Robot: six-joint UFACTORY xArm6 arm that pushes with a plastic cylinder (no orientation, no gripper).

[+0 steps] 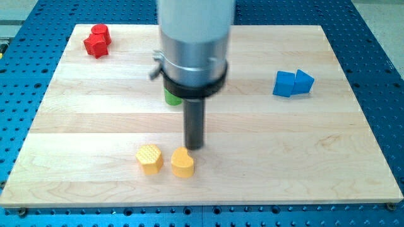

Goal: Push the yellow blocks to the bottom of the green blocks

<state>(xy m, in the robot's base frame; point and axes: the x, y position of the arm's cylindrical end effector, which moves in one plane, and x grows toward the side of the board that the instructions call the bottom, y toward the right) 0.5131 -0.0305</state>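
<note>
Far off to the view's left and up from my tip sit two red blocks point(97, 41), touching each other near the top left corner of the wooden board point(76, 126). Their shapes are hard to make out.

Well to the left and a little down from my tip is the yellow hexagon block point(149, 158). Next to it, just below my tip, is the yellow heart-shaped block point(182, 162). The two yellow blocks sit side by side, very close, but not touching.

My tip point(194, 148) is at the end of a straight dark rod. The rod points straight down from a big round silver arm part that fills the top middle of the view. My tip sits right at the top edge of the yellow heart-shaped block. There are no jaws here, only the rod.

Above my tip, a green block point(171, 97) peeks out from behind the arm. Most of it is hidden.

Far to the view's right and up from my tip are two blue blocks point(293, 83), touching each other.
</note>
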